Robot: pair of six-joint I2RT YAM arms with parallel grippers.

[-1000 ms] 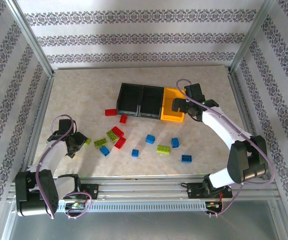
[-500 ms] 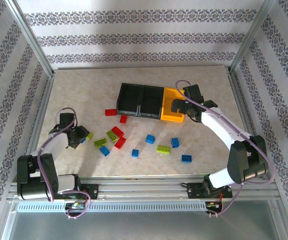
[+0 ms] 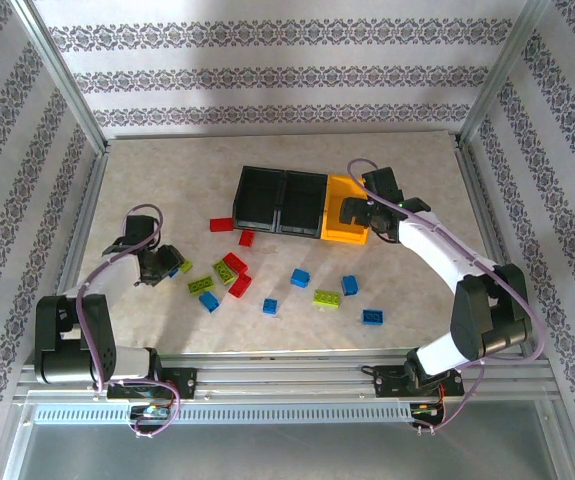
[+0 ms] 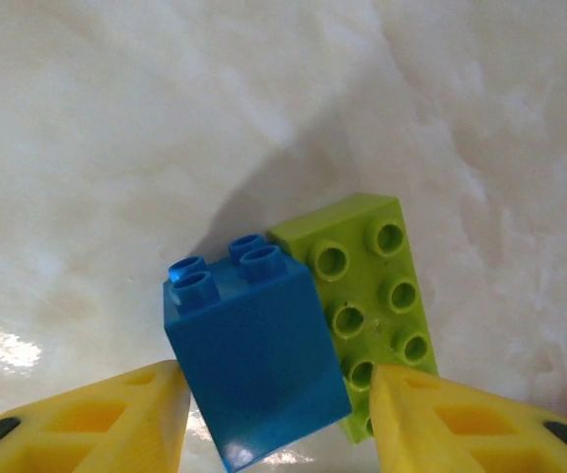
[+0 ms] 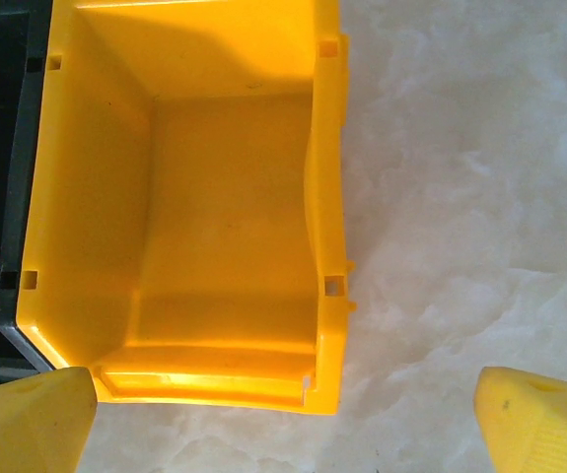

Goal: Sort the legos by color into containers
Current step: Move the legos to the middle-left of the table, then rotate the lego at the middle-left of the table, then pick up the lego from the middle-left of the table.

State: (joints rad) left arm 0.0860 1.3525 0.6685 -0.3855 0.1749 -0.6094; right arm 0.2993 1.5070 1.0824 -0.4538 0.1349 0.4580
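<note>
A tall blue lego (image 4: 253,350) stands between the yellow fingers (image 4: 115,414) of my left gripper (image 4: 278,382). The left finger is at its side and a small gap shows at the right finger. Beside it lies a lime green lego (image 4: 377,296), flat on the table. From above, the left gripper (image 3: 162,265) is at the table's left. My right gripper (image 5: 283,394) stands wide open and holds nothing, over the near end of the yellow container (image 5: 224,197). Two black containers (image 3: 283,200) join the yellow one (image 3: 345,224) on its left.
Loose legos lie in the middle of the table: red ones (image 3: 234,263), lime green ones (image 3: 326,297) and blue ones (image 3: 372,316). A metal frame (image 3: 77,110) and patterned walls ring the table.
My left arm has swung away from the near edge toward the blue and green legos at the left, and its jaws have narrowed round the blue one. The right gripper barely shifted.
</note>
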